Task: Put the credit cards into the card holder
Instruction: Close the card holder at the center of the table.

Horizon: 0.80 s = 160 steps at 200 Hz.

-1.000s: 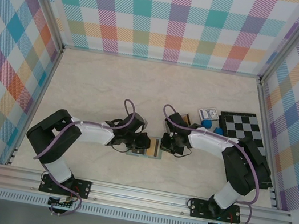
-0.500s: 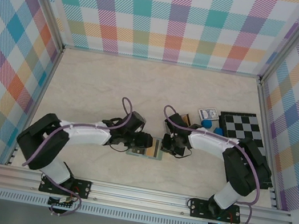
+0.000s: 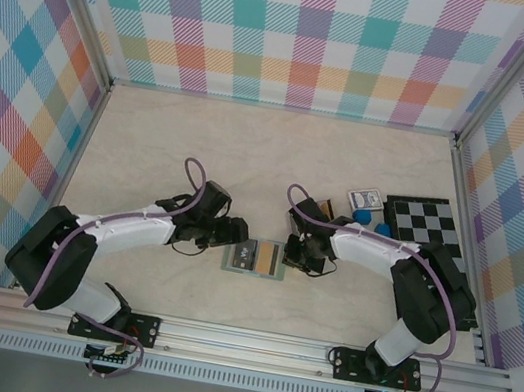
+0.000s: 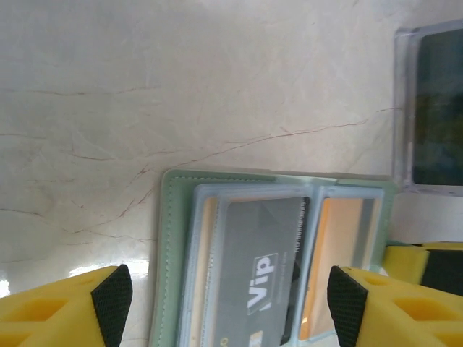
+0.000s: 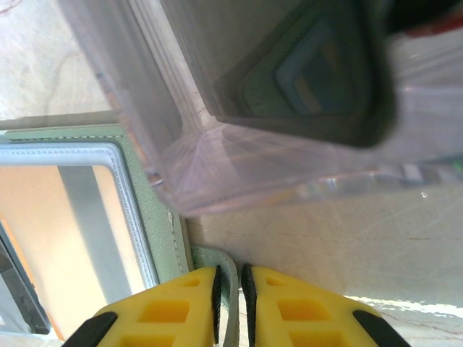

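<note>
**A:** Plaid walls (image 3: 300, 40) in pastel checks fence a pale, veined table (image 3: 149, 146). Why does the card holder (image 3: 254, 257) lie open near the front edge?

**B:** It sits flat between the two arms, so either one can reach it. The right gripper (image 5: 230, 289) has its fingers pinched almost together on the green snap tab (image 5: 217, 254) at the holder's right edge. I judge that this pins the wallet flat.

**A:** And the left gripper (image 4: 230, 300)?

**B:** Its jaws are spread wide with nothing between them, and it hangs over the holder's left side. A grey card (image 4: 260, 267) marked VIP sits in the left pocket (orange shows behind it), and an orange-yellow card (image 4: 340, 260) is in the right pocket.

**A:** Anything else on the table?

**B:** A clear plastic box (image 5: 275, 108) stands just beside the holder, with something dark inside. Whether it holds more cards, I cannot tell. Farther right lie a checkerboard (image 3: 425, 223) and a playing-card pack (image 3: 364, 199), well apart from the work.
</note>
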Tool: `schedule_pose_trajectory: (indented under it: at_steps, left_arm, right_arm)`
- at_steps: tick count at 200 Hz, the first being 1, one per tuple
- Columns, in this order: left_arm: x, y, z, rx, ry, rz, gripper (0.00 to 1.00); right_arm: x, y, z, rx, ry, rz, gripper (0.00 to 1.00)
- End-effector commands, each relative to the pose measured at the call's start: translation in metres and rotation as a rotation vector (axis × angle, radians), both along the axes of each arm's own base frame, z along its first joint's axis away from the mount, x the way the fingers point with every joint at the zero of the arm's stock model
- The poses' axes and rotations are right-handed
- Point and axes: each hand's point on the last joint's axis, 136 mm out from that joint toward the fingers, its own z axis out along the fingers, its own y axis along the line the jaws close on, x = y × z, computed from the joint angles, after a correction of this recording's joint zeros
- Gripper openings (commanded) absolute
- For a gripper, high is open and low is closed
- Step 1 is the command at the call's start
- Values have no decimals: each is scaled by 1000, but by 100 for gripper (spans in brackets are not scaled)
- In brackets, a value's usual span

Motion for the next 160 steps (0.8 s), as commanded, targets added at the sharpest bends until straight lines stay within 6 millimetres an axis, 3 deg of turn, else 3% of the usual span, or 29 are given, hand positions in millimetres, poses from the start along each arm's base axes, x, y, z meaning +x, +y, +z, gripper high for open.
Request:
schedule_pose_trajectory:
  at_steps: [1, 68, 160]
  left_arm:
    - [-7, -1, -13, -1, 59, -16, 74]
    - [-10, -15, -24, -61, 113, -45, 71]
    - [-6, -43, 26, -249, 35, -110, 52]
  right_arm:
    - [0, 3, 5, -1, 0, 22, 19]
    - [-2, 5, 2, 12, 14, 25, 18]
    - [-1, 11, 1, 36, 16, 26, 15]
